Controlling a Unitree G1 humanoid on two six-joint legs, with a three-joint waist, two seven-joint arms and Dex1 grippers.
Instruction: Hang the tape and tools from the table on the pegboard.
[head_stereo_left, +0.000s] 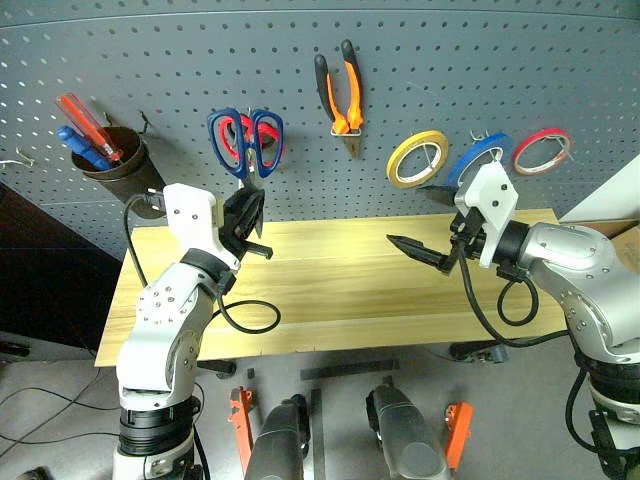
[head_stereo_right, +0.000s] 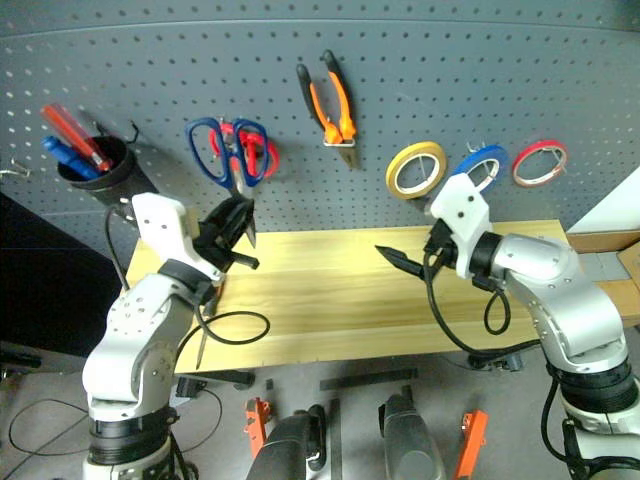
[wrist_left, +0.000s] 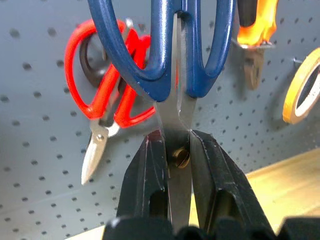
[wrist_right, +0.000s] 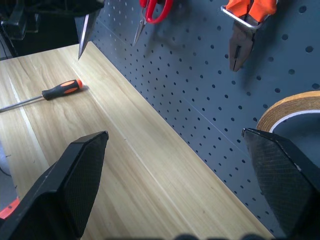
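My left gripper (wrist_left: 176, 140) is shut on the blades of the dark blue-handled scissors (wrist_left: 150, 82), near their pivot screw. It holds them upright, handles up, out from the pegboard (head_stereo_left: 450, 60), just in front of the red scissors. Whether a handle sits on a hook is hidden. The orange-and-black pliers (head_stereo_left: 343, 95) hang on the board. The blue tape (head_stereo_left: 470, 160) hangs there too, partly behind my right wrist. My right gripper (head_stereo_left: 425, 245) is open and empty above the table (head_stereo_left: 350, 290). The screwdriver (wrist_right: 60, 90) lies on the table near the left arm.
Red-handled scissors (wrist_left: 107, 85) hang behind the blue ones. A yellow roll (head_stereo_left: 416, 158) and a red roll (head_stereo_left: 541, 150) flank the blue tape. A black cup (head_stereo_left: 115, 165) with red and blue tools hangs at the board's left. A black cable (head_stereo_left: 245, 320) loops over the table.
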